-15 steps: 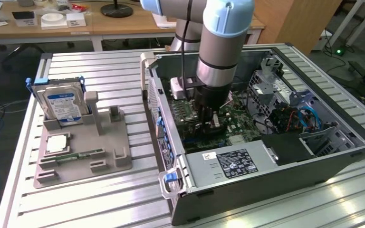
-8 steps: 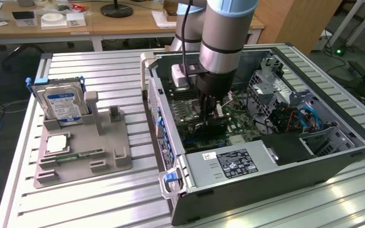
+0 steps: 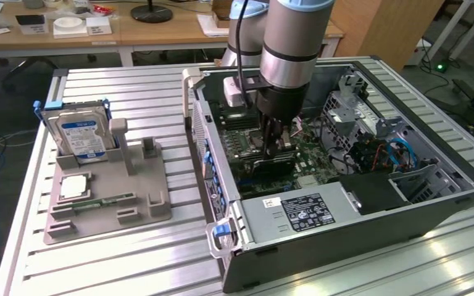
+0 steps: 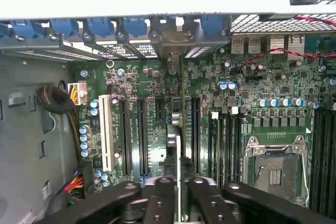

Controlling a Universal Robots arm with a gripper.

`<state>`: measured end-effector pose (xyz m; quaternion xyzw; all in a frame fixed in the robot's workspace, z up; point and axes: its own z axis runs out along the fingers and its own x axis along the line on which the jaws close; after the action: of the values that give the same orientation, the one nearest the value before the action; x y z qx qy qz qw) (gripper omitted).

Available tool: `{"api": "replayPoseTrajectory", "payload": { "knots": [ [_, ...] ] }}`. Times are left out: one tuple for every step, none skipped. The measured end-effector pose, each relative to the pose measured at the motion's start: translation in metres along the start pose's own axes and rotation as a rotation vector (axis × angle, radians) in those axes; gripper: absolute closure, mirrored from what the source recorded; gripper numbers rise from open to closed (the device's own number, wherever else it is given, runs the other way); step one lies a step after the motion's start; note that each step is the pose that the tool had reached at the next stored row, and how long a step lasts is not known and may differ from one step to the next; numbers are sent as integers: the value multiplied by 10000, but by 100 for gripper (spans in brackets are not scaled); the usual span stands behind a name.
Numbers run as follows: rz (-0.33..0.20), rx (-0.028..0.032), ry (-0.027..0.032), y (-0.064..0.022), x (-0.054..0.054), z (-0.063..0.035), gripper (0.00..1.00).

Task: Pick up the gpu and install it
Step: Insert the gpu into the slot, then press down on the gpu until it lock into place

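End effector (image 4: 180,190) closing narrowly on the edge-on gpu (image 4: 177,145), seemingly gripping it, standing over motherboard (image 4: 142,93) slots, hard drive (image 3: 83,135) label print sitting too small to read

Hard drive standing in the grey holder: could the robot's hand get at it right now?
Probably not at once: the hand is down inside the computer case, at the gpu. The hard drive itself stands upright with nothing over it.
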<state>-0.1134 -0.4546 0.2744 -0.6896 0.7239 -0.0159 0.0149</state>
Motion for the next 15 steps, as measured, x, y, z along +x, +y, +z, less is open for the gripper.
{"api": "replayPoseTrajectory", "payload": {
  "knots": [
    [1, -1, 2, 0, 0, -1, 84],
    [0, 0, 1, 0, 0, 0, 90],
    [0, 0, 0, 0, 0, 0, 90],
    [0, 0, 0, 0, 0, 0, 89],
    [0, -1, 1, 0, 0, -1, 89],
    [0, 0, 0, 0, 0, 0, 89],
    [0, 0, 1, 0, 0, 0, 89],
    [0, -1, 1, 0, 0, 0, 89],
    [0, 0, 1, 0, 0, 0, 89],
    [0, 0, 1, 0, 0, 0, 89],
    [0, 0, 1, 0, 0, 0, 89],
    [0, -1, 0, 0, 0, 0, 89],
    [0, -1, 1, 0, 0, 0, 89],
    [0, -1, 1, 0, 0, 0, 89],
    [0, -1, 1, 0, 0, 0, 89]
  ]
}}
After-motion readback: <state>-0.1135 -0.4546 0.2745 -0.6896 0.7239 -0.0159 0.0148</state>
